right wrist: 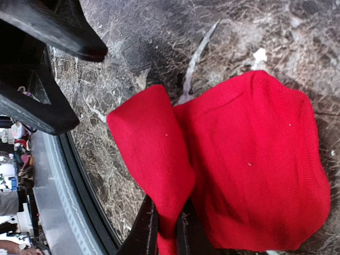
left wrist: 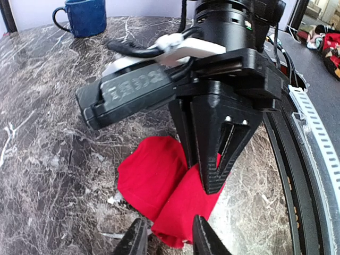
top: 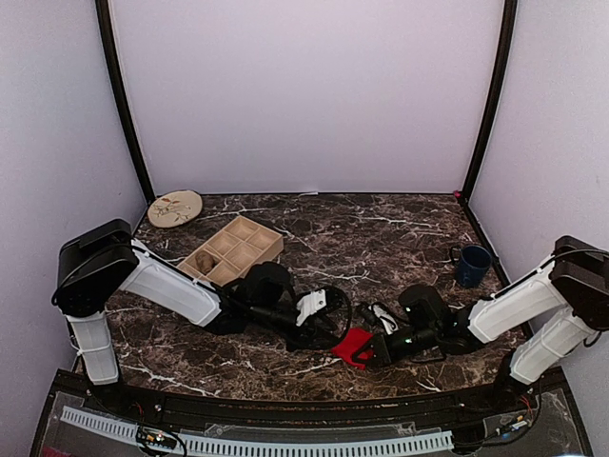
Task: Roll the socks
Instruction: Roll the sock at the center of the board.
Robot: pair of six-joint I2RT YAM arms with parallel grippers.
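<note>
The bright red sock lies crumpled on the marble near the table's front edge, between the two arms. My right gripper is shut on a raised fold of it; the rest of the sock bulges to the left. In the left wrist view my left gripper stands open, with the sock's near end between its fingertips. The right gripper's black fingers press down on the sock from above. A tan-brown bundle, seemingly the other sock, sits in a tray compartment.
The wooden compartment tray stands left of centre, with a round patterned plate behind it at the back left. A blue mug stands at the right. The table's black front rim runs close beside the sock.
</note>
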